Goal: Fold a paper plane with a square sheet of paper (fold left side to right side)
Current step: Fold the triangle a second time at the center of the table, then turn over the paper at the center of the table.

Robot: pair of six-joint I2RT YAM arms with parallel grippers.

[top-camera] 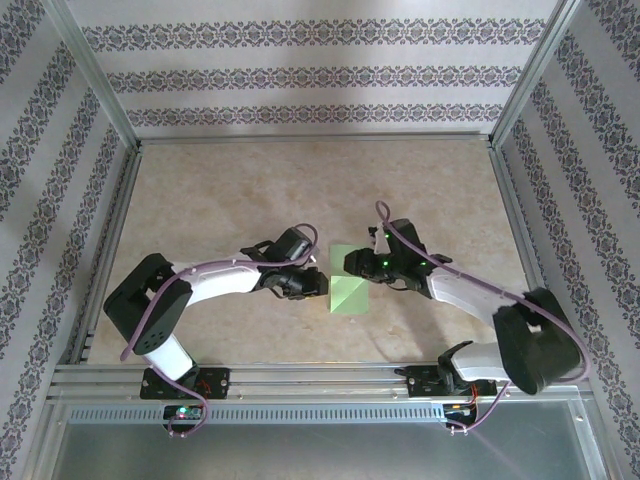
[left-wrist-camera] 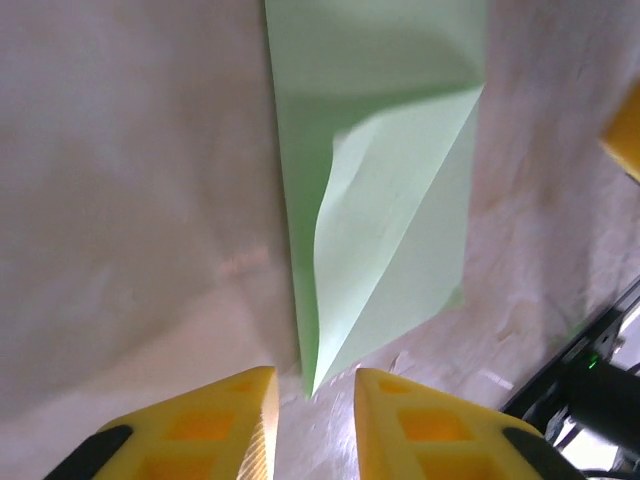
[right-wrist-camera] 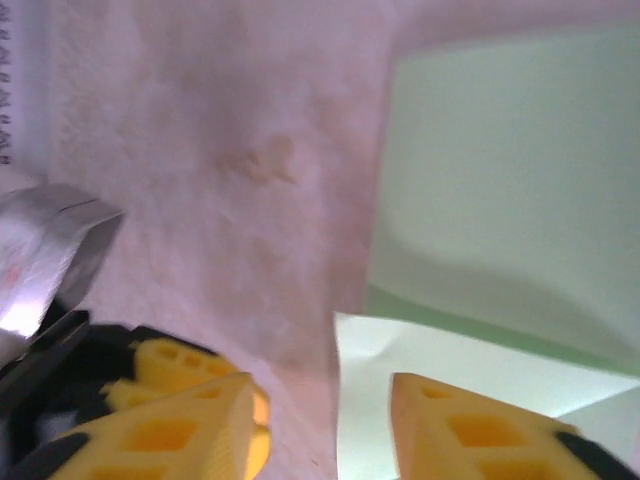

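The far half of the table [top-camera: 300, 180] lies bare, so there is wide room to pass there from left to right. In the middle it is tight: the left gripper [top-camera: 320, 283] and the right gripper [top-camera: 352, 263] face each other closely over the square sheet of paper [top-camera: 352, 297], with little space between them. Each has its jaws apart, with the sheet's edge at the gap. The bent left arm [top-camera: 215, 285] blocks the near left and the right arm [top-camera: 470, 295] blocks the near right. Patterned walls [top-camera: 310, 75] and metal frame posts [top-camera: 90, 75] close three sides.
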